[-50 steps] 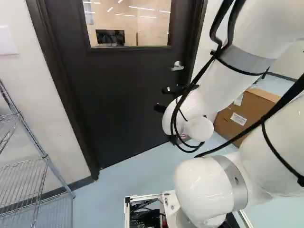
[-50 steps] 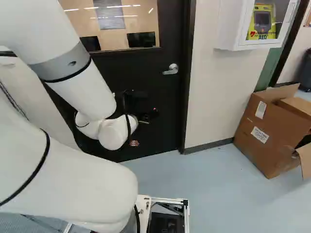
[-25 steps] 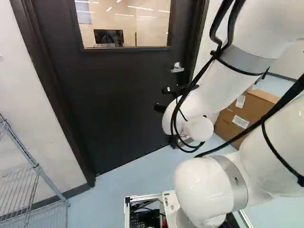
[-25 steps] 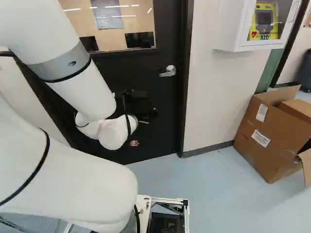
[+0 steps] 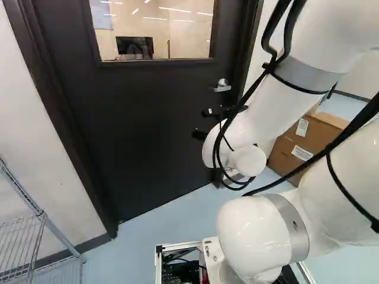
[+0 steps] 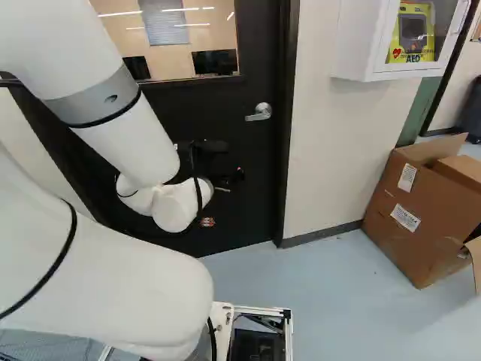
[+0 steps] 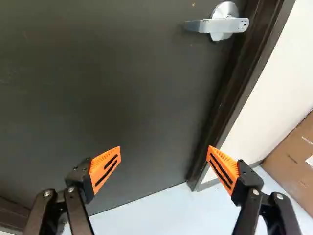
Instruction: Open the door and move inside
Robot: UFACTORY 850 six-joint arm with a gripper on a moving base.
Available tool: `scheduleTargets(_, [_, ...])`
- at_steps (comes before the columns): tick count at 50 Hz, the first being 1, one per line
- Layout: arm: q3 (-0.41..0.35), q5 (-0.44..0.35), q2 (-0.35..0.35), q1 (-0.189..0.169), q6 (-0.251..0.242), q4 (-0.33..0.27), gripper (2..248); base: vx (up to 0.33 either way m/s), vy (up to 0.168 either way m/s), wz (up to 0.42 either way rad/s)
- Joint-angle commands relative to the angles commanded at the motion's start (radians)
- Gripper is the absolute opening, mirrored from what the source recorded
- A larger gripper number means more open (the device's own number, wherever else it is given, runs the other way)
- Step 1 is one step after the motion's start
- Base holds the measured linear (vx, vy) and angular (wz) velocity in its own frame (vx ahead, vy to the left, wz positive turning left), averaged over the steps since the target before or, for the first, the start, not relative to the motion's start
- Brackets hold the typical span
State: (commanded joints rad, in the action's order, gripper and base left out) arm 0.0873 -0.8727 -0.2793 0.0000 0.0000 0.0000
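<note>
Door [image 5: 136,130], looking shut in its frame [image 5: 244,41]! In the left base view the lever handle [image 5: 222,86] is seen up above the wrist [image 5: 247,160]; the door's top is cut off, and the jaws are partly masked. Over to the right base view: the lever is shown level, its free end pointed away from the near jamb, while the dark jaws are half lost against the dark door. Now the wrist view: the jaws are spread wide, nothing held, and the lever is found ahead, beyond the finger nearer the jamb, laid roughly along the line between the fingertips. A lift and sideways shift seem called for; the gap to the door can't be judged.
</note>
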Motion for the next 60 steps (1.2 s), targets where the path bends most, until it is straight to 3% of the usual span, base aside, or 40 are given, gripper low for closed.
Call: scheduleTargets(60, [0.114,0.000,-0.010,-0.029,0.000,0.000,247,0.000,0.000,0.000])
